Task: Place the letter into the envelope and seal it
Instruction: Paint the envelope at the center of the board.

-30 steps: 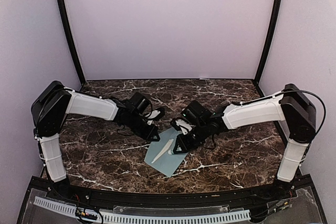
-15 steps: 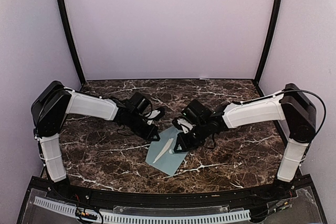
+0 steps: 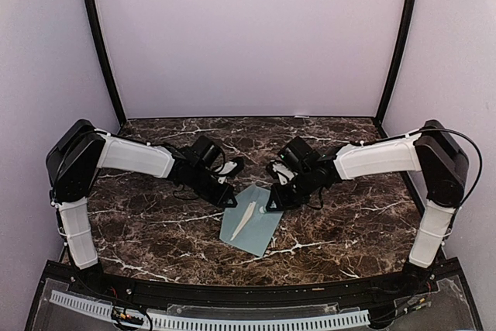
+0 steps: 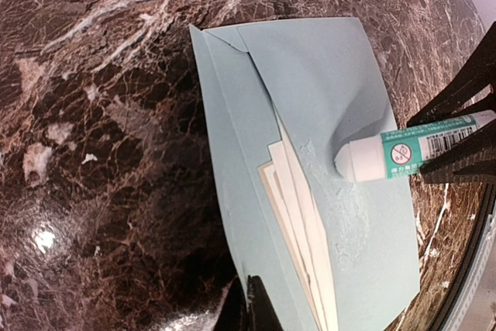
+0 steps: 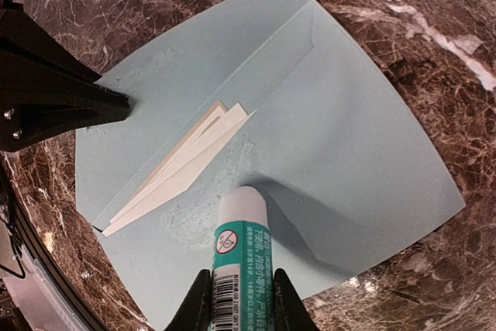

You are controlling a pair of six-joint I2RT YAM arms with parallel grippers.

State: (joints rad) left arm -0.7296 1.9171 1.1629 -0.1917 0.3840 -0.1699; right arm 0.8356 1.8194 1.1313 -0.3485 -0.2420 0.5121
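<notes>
Left gripper (image 3: pixel 229 201), jaws pressed together, pinches the far-left corner of the envelope (image 3: pixel 260 230). The envelope lies flat at mid-table between the arms. I read the pinch as an anchor, so the paper can't slide while it is rubbed. The letter (image 5: pixel 182 164) is tucked inside, white edges peeking from the mouth. Right gripper (image 3: pixel 273 204) pinches the glue stick (image 5: pixel 239 246), tip at the smeared patch beside the mouth; contact I cannot confirm. Flap not yet folded shut.
</notes>
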